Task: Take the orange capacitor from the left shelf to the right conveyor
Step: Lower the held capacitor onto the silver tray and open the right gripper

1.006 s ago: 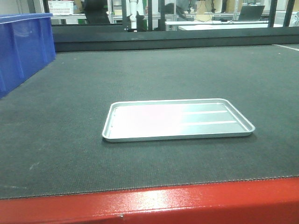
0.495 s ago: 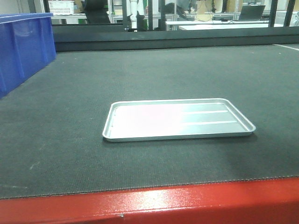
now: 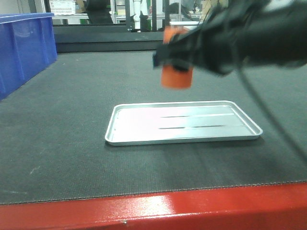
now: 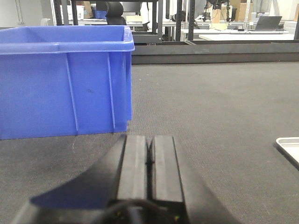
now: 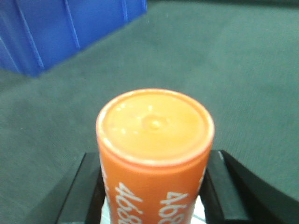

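Over conveyor point(image 3: 72, 158): capacitor point(image 5: 155, 126) in right gripper point(image 5: 154, 191)

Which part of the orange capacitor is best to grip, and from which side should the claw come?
Grip the orange capacitor on its curved wall, below the flat top, coming level from the side with fingers on opposite sides. It is an upright cylinder; the right claw holds it so.

- You'll find the tray point(image 3: 144, 128) lying flat on the conveyor belt point(image 3: 72, 163), mid-belt and close to its front edge.
- The bin point(image 3: 24, 48) stands on the belt at far left, behind the tray.
- The capacitor point(image 3: 176, 76) hangs upright above the tray, between the right gripper point(image 3: 175, 61) fingers.
- The left gripper point(image 4: 149, 158) sits low over the belt, with the bin ahead-left.
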`<state>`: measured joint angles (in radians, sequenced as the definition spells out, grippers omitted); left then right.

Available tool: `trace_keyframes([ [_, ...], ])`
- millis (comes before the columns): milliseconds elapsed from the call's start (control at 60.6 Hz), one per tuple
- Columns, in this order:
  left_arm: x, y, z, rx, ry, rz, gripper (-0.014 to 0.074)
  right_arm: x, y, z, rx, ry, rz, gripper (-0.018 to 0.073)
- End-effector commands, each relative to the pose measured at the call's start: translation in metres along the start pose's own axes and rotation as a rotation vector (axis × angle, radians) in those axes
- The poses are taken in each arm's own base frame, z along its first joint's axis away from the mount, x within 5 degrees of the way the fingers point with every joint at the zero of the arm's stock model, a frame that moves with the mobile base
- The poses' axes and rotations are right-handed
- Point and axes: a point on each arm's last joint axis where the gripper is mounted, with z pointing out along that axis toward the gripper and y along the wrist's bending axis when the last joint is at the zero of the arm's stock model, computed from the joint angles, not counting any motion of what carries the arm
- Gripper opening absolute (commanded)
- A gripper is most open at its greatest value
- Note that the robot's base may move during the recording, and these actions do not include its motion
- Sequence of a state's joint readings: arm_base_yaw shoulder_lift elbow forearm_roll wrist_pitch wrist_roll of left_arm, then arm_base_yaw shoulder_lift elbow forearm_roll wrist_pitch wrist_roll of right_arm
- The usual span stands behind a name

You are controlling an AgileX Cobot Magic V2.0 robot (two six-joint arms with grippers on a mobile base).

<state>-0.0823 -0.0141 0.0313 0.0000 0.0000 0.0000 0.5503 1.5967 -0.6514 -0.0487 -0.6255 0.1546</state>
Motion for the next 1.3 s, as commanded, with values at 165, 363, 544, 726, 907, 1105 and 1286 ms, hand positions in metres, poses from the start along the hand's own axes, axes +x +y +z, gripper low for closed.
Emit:
trace_keyframes([
  [165, -0.009, 0.000, 0.000, 0.003, -0.083, -0.006, -0.0105, -0.021, 0.002, 0.003, -0.022, -0.151, -0.045, 0.0052],
  [363, -0.009, 0.000, 0.000, 0.003, -0.083, -0.006, -0.0105, -0.009, -0.001, 0.009, -0.003, -0.100, -0.032, 0.0210],
  [544, -0.009, 0.000, 0.000, 0.003, -0.083, -0.006, -0.0105, 0.002, -0.002, 0.019, -0.008, -0.126, -0.030, 0.0606],
  [726, -0.009, 0.000, 0.000, 0.003, -0.083, -0.006, -0.0105, 0.004, -0.002, 0.020, -0.010, -0.141, -0.030, 0.0626],
  [907, -0.009, 0.000, 0.000, 0.003, -0.083, -0.006, -0.0105, -0.003, -0.001, 0.018, -0.014, -0.179, -0.030, 0.0626],
  [1105, -0.009, 0.000, 0.000, 0.003, -0.083, -0.006, -0.0105, -0.035, 0.003, -0.004, -0.018, -0.240, -0.034, 0.0625],
  [1286, -0.009, 0.000, 0.000, 0.003, -0.083, -0.006, -0.0105, -0.083, 0.009, -0.053, -0.020, -0.311, -0.039, 0.0436],
])
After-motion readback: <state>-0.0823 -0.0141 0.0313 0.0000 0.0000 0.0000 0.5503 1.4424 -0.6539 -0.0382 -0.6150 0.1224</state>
